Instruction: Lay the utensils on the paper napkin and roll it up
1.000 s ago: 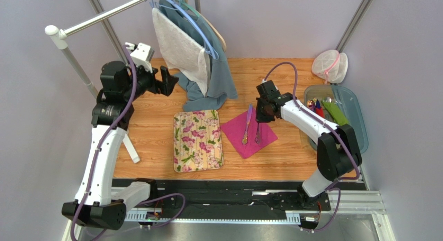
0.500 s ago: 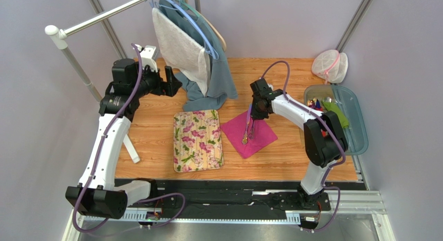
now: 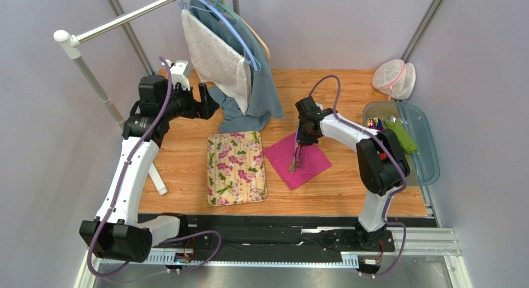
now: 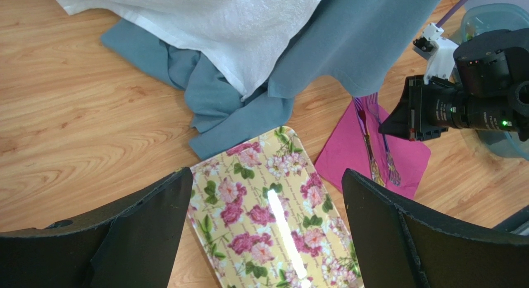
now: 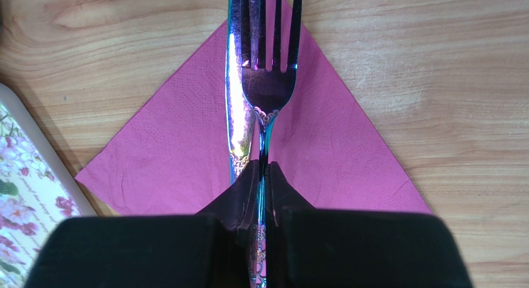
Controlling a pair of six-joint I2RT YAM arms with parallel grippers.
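Fork (image 5: 267, 83): slim polished metal, so prob. stiff, light and slick. The handle is thin, and a pinch near its end could let it swivel. Take it mid-handle, square across the flat. Same goes for the knife (image 5: 239, 114).

Napkin (image 5: 174, 158): thin soft paper, looks near weightless. Expect it to slide on the counter (image 5: 434, 83) or crumple if you push it. For the roll, go for a corner or edge and not the middle. The cutlery weight should help pin it, though not by much.

Positions:
- Napkin lies flat as a diamond on the counter, just right of the mat (image 3: 236, 167), with a strip of wood showing btwn them.
- Knife lies on the napkin.
- Fork is just beside the knife, parallel to it. Can't tell if they touch.
- Fork tines run past the napkin's far corner, over bare wood, in the wrist view.
- Can't tell if the fork rests on the paper or hangs just above it.

Right jaws are clenched on the fork handle, below the neck, with only the handle btwn them. They touch nothing else that you can see.

Left jaws are spread wide and hold nothing. They hover over the counter near the cloth (image 4: 217, 96), well apart from the napkin.

When you let the fork go, prob. best to do it low so it doesn't bounce or nudge the knife.
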